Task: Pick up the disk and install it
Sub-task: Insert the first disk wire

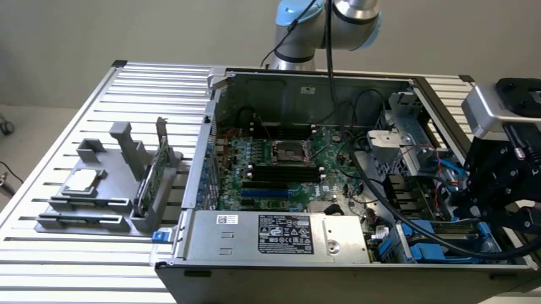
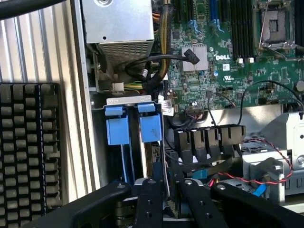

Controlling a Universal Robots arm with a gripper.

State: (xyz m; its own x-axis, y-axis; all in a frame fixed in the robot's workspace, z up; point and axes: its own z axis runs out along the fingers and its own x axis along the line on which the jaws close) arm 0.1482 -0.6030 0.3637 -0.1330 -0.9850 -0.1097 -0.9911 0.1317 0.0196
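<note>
I am gripping the disk (image 2: 166,192) edge-on between my gripper's (image 2: 171,184) 2 black fingers (image 2: 149,202), holding it over the drive bay (image 2: 128,102) beside 2 blue carriers (image 2: 118,130), next to the power supply (image 2: 118,23) in the open computer case (image 1: 338,82), at the exterior view's right.

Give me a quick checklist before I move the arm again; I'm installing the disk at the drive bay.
1. The gripper over the drive bay: ok.
2. The disk held by it: cannot tell.
3. Free slot in the bay: cannot tell; two blue carriers sit side by side there.
4. Thick black cable clear of the case: not ok, it drapes across the interior.
5. Silver chip and green card seated on their holder: ok.
</note>
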